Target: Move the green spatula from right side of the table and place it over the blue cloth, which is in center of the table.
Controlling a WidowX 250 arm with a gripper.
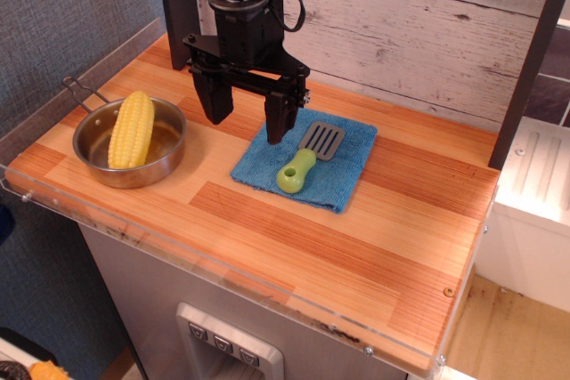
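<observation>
The green spatula (301, 165) lies flat on the blue cloth (307, 159) in the middle of the table (294, 229), its lime handle toward the front and its grey slotted blade toward the back right. My gripper (247, 117) hangs open and empty above the cloth's back left corner, up and to the left of the spatula. Its two black fingers (278, 118) point down and stand wide apart. Nothing is between them.
A steel pan (128, 142) with a yellow corn cob (131, 128) in it stands at the table's left. A dark post (178, 6) stands at the back left, a white plank wall behind. A clear plastic rim (223, 273) runs along the front edge.
</observation>
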